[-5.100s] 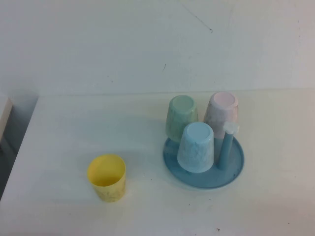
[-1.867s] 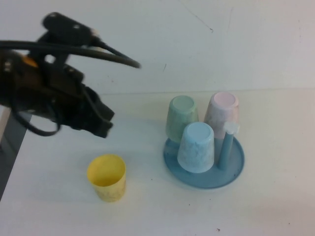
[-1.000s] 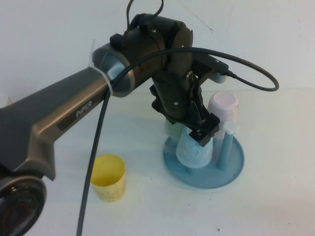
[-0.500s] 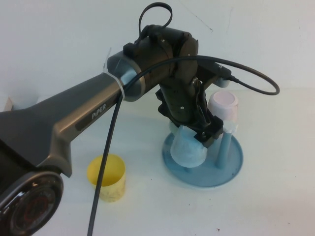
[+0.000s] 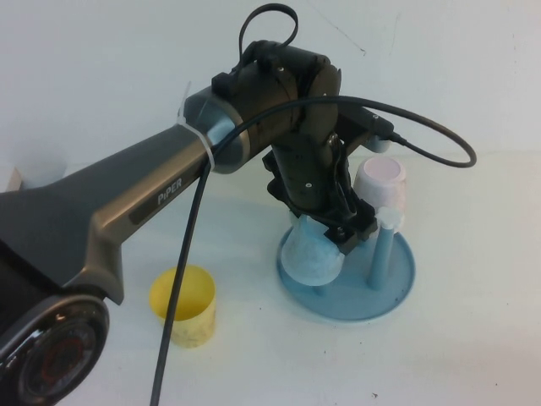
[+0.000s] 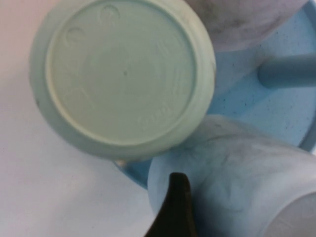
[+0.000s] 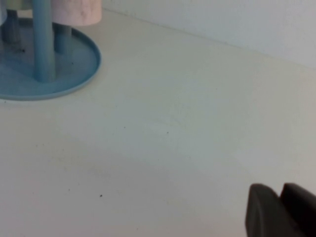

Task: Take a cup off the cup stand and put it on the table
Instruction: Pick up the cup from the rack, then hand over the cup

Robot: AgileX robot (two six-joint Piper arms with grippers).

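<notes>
My left gripper [image 5: 335,238] reaches in over the cup stand [image 5: 372,298] and is shut on the light blue speckled cup [image 5: 310,256], which is tilted and raised slightly, still over its peg. In the left wrist view one dark finger [image 6: 174,207] presses the cup's wall [image 6: 232,168], beside the upside-down pale green cup [image 6: 123,74]. The green cup is hidden behind the arm in the high view. My right gripper [image 7: 282,211] is shut and empty, low over the white table [image 7: 163,128], away from the stand [image 7: 74,69]; it is out of the high view.
A pink cup [image 5: 382,186] sits upside down on the stand's far side. A bare peg with a white knob [image 5: 385,223] stands at the right. A yellow cup [image 5: 183,304] stands upright on the table [image 5: 473,355] at the front left.
My left arm came in from the left and closed on the light blue cup. Over the last half second the cup tilted and shifted slightly up and left, still over its peg.
</notes>
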